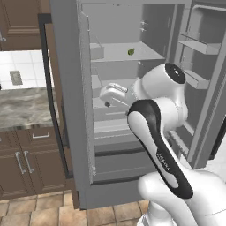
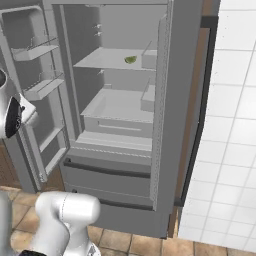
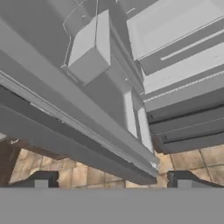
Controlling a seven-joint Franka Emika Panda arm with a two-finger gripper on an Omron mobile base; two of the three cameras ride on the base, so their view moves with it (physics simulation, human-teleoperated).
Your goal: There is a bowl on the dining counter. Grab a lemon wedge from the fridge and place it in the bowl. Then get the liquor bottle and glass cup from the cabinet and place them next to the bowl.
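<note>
The grey steel fridge [image 1: 70, 97] [image 2: 170, 100] stands with both upper doors swung open. The lemon wedge [image 1: 131, 51] [image 2: 130, 59], a tiny yellowish-green sliver, lies on the fridge's upper inner shelf. My gripper [image 3: 112, 183] is open with nothing between its widely spread fingertips [image 3: 41, 181]. It hangs at middle-shelf height, well below and to the left of the wedge, and faces the door edge, the fridge's lower drawers and the floor. The arm's white hand [image 1: 113, 93] sits in front of the middle shelf. The bowl, dining counter, liquor bottle and glass cup are out of view.
The open doors carry bins [image 1: 198, 44] [image 2: 35, 52] on both sides. A crisper box [image 2: 120, 112] sits under the shelf. A marble top [image 1: 24, 106] over brown drawer units and a closed brown wall cupboard [image 1: 17, 22] lie left. White tiled wall [image 2: 230, 125] is on the right.
</note>
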